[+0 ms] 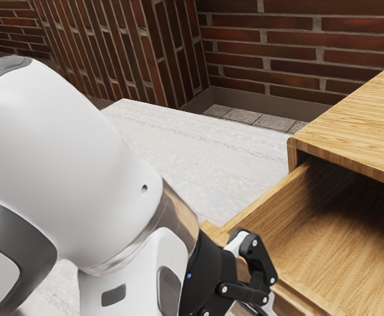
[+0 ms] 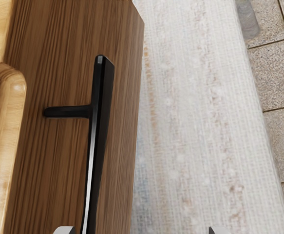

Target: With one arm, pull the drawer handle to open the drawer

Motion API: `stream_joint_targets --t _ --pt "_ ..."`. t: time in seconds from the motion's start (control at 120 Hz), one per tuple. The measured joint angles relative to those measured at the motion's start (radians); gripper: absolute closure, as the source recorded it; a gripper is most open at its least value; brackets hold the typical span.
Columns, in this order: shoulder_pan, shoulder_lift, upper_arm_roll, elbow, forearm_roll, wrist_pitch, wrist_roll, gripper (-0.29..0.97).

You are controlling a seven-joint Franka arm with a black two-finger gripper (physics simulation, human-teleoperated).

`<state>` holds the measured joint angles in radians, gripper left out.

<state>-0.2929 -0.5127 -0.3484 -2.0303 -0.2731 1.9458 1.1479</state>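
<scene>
The drawer (image 1: 323, 243) sticks a long way out of the wooden cabinet (image 1: 359, 128), and you can look down into its bare wooden inside. It sits on the pale table (image 1: 198, 158), with a brick wall (image 1: 297, 46) behind. The gripper (image 1: 249, 273) is low down at the drawer's front edge. In the wrist view the long black handle (image 2: 99, 141) stands off the dark drawer front (image 2: 49, 165) on a short black post. Two little fingertips (image 2: 64, 229) peek in at the edge, and they are wide apart. The handle is between them, very close to one and far from the other, so the jaws are let go and not squeezing anything. I think the drawer is open now, or nearly so. What could go wrong? If the arm pulls more with the jaws loose, only one finger would hook the handle, and it could slide off the end of the bar. If the arm moves sideways, the near finger could knock the handle and push the drawer crooked. One more hard pull might bring the drawer too far out
</scene>
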Motion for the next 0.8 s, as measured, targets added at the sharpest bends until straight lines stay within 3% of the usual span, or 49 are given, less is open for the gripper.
stream_joint_targets --t 0.167,0.283,0.417,0.542,0.8 --pt "0.004 -0.059 0.0 0.03 -0.065 -0.082 -0.008 0.39" --pt "0.007 -0.089 0.0 0.233 -0.074 -0.215 -0.02 0.29" --pt "0.021 -0.096 0.073 0.383 0.017 -0.34 -0.038 0.15" --pt "0.078 -0.096 0.089 0.442 0.103 -0.414 -0.052 0.08" --pt "0.088 -0.096 0.092 0.443 0.159 -0.478 -0.073 0.02"
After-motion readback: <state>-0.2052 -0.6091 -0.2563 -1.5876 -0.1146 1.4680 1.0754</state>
